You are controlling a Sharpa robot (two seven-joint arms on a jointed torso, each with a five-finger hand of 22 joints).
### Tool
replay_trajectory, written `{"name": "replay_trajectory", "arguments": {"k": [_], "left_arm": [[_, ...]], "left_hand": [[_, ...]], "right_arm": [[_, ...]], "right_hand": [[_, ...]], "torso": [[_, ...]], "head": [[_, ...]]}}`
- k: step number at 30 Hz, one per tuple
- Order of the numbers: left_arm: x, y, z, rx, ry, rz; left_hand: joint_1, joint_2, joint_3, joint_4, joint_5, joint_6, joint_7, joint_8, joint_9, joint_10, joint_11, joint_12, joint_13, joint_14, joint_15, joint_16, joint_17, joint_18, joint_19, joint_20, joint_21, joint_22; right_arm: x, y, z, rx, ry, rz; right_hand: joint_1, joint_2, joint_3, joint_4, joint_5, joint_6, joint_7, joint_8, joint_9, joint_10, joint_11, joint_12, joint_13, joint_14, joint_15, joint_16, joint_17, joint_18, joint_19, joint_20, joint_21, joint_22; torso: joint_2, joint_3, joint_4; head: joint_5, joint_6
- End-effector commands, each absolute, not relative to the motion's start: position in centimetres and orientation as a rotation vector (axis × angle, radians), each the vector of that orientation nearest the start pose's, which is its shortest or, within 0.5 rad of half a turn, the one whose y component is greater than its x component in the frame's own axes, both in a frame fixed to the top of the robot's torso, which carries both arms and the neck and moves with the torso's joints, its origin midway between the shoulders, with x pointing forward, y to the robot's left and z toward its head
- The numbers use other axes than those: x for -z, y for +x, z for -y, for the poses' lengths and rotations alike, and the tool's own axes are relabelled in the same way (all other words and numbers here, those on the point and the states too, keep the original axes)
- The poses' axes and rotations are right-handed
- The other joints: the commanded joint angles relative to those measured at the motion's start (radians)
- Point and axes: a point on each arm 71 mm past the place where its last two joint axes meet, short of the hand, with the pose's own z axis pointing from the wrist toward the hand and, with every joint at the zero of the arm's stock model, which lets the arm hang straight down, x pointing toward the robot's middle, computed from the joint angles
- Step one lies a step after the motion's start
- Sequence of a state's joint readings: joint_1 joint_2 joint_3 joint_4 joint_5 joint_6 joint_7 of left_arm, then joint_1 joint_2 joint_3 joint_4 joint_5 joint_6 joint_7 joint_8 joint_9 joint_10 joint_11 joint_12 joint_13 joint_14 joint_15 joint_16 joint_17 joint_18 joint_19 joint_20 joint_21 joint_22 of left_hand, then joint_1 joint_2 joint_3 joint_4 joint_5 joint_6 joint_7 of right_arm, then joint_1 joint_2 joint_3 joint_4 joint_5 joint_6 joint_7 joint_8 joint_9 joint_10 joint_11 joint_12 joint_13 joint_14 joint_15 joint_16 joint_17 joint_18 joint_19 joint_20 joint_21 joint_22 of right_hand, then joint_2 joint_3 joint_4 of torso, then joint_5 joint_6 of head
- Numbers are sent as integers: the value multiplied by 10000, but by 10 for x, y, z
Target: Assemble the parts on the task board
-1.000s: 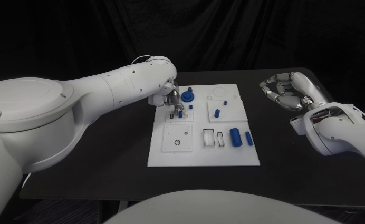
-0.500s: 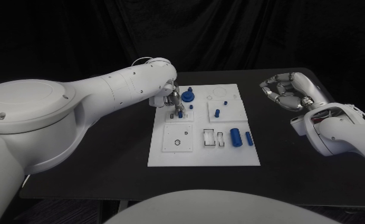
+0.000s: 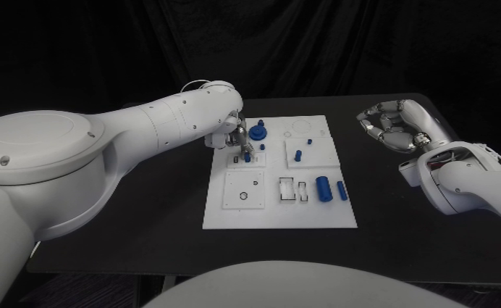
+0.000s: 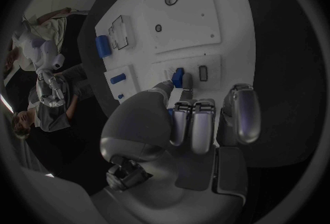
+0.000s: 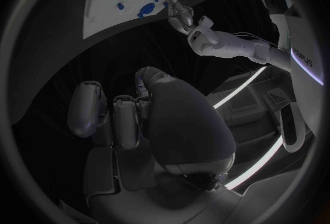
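- The left robot hand [image 4: 180, 125] pinches a small blue part [image 4: 178, 77] at its fingertips, low over the task board [image 3: 313, 214]'s far-left area beside a slot.
- The right robot hand [image 3: 389, 127] rests curled, holding nothing, over the table [image 3: 418, 243] right of the board.
- Risk: a tilted part could jam or slip from the pinch.
- The board's surface holds a blue cylinder [image 3: 323, 188] and a blue round piece [image 3: 257, 133].

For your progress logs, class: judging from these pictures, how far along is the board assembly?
Early to midway, probably. A round blue part and a small peg stand on the task board. In hand: the left robot hand pinches a small blue part at a slot. Left: a cylinder and a bar lie loose; the right robot hand holds nothing.
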State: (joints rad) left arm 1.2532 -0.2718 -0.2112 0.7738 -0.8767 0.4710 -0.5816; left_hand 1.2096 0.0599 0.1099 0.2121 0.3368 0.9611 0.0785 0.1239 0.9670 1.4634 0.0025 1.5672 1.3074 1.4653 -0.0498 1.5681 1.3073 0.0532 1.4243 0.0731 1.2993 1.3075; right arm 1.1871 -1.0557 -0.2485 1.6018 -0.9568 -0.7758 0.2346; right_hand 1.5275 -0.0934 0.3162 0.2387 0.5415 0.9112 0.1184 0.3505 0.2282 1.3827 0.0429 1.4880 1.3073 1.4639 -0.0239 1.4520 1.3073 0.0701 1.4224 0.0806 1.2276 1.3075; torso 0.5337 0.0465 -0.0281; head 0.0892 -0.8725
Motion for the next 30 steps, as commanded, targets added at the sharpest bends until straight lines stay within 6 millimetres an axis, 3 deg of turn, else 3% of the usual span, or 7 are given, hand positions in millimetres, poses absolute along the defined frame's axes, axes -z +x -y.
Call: {"name": "replay_trajectory", "arguments": {"k": [1, 10, 19, 30], "left_arm": [[285, 551, -136, 1604, -1725, -26779], [286, 550, -134, 1633, -1650, -26833], [287, 549, -135, 1524, -1611, -26924], [287, 548, -135, 1499, -1609, -26927]], "left_hand": [[-36, -66, 59, -8, -55, -86, -3, 43, 17, 1074, 67, 36, 2634, 1055, 95, 27, 2635, 114, -74, -25, -36, 1780], [20, -68, 161, -71, -75, -42, -27, 70, 66, 1074, 53, 36, 2634, 1055, 88, 27, 2635, 110, -63, -24, -12, 1787], [248, -220, 767, -449, 251, 49, -105, 108, 223, 1074, -18, 36, 2634, 1055, 28, 27, 2635, 101, -27, -72, 56, 1804], [-158, -794, 2671, -1206, 741, 183, -163, 180, 589, 1074, -84, 36, 2634, 1055, -41, 27, 2635, 75, 39, -149, 174, 1835]], "right_arm": [[226, 432, 295, -7645, 3092, -14476], [226, 432, 295, -7632, 3119, -14532], [227, 432, 294, -7618, 3148, -14603], [227, 433, 294, -7597, 3169, -14645]], "right_hand": [[-69, 2, 7, 43, 40, -68, 28, 64, -10, -33, -6, -23, 447, 549, -17, -20, 1538, 77, -33, 6, 2, 1599], [-87, 9, 14, 54, 45, -83, 26, 62, -16, -33, -8, -22, 446, 552, -17, -13, 1543, 77, -30, 7, 5, 1600], [-92, 10, 18, 56, 46, -88, 25, 62, -18, -34, -9, -22, 444, 551, -18, -16, 1540, 82, -39, 7, -17, 1593], [-96, 15, 22, 58, 46, -87, 24, 65, -19, -44, -10, -27, 432, 544, -18, -31, 1526, 84, -43, 7, -28, 1590]], "torso": [[-1, 1, 2], [-4, 0, 2], [-3, 1, 2], [1, 3, 1]], "head": [[17, -1], [29, -1], [44, -1], [70, -1]]}}
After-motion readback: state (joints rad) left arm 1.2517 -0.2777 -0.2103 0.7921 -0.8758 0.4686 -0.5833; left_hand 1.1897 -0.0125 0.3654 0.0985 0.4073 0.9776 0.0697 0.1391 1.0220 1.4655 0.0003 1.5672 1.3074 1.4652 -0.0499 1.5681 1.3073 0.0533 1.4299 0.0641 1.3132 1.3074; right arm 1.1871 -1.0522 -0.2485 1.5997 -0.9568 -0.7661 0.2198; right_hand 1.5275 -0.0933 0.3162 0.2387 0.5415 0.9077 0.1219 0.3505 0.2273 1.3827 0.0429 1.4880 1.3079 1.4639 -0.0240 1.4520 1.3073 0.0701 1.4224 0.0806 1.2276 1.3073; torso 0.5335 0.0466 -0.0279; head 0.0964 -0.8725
